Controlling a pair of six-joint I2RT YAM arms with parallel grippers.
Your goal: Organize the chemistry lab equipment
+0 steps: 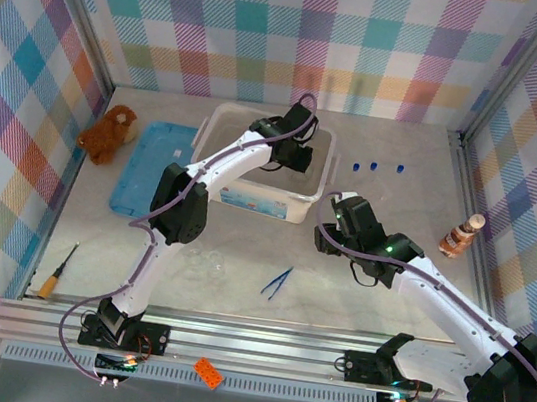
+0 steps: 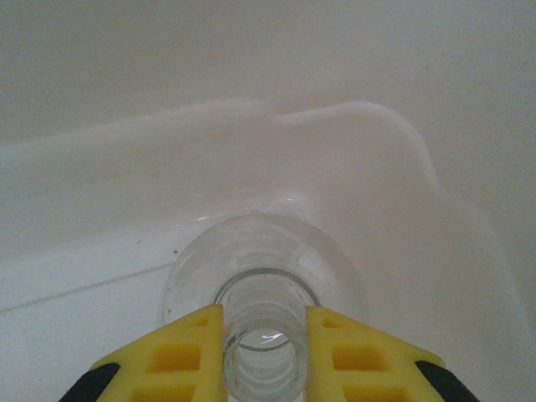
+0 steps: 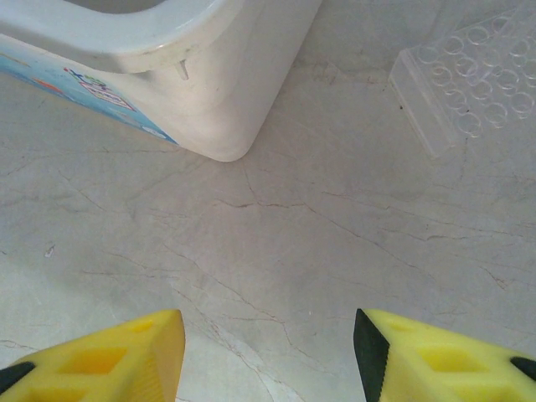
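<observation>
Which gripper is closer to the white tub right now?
Left. The left gripper is inside the tub, shut on a clear flask. The right gripper hangs open over the table, just outside the tub's corner.

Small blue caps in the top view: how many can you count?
3 small blue caps, in a row on the table just right of the white plastic bin: left, middle, right. Others may be hidden inside the bin.
</observation>
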